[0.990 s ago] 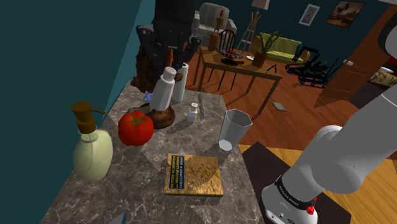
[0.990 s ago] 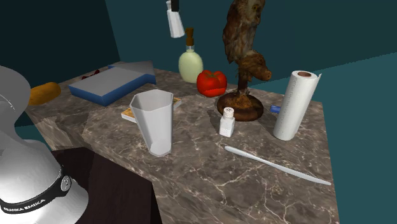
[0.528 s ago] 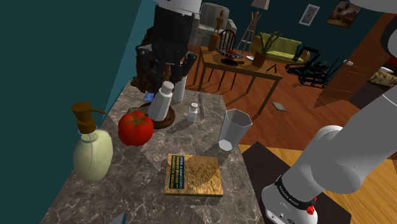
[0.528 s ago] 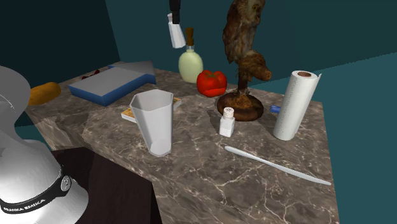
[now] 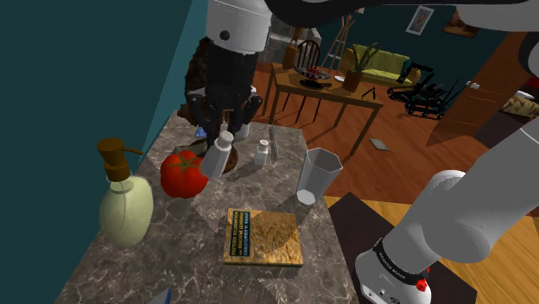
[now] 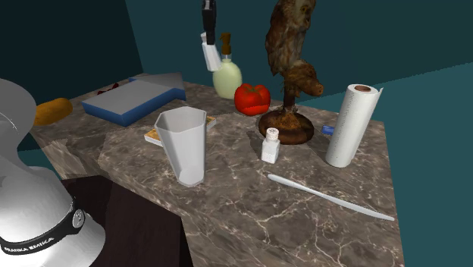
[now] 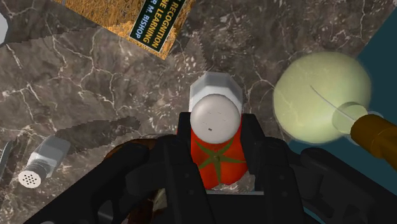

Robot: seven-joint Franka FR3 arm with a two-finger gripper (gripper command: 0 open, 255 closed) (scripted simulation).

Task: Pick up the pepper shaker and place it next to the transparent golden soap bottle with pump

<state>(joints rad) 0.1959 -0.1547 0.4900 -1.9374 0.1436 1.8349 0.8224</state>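
Pinching the pepper shaker [image 5: 218, 157] in the gripper [image 5: 225, 131], aloft right over the tomato [image 5: 183, 173]. Best to carry across toward the soap bottle [image 5: 126, 207], steer clear of the pump [image 5: 112, 158], lower upright onto bare desk [image 5: 190, 250] just beside it, then release gently.

Tomato [image 5: 183, 173], book [image 5: 262, 237], grey cup [image 5: 318, 175], paper-towel roll [image 6: 351, 125]

- Soap bottle [image 5: 125, 207] stands on the counter [image 5: 173, 259] at the shoulder view's left, tomato [image 5: 184, 173] just beside it.
- Pepper shaker [image 5: 218, 158] is in the air over the tomato.
- Book [image 5: 262, 236] lies before the cup [image 5: 317, 175].
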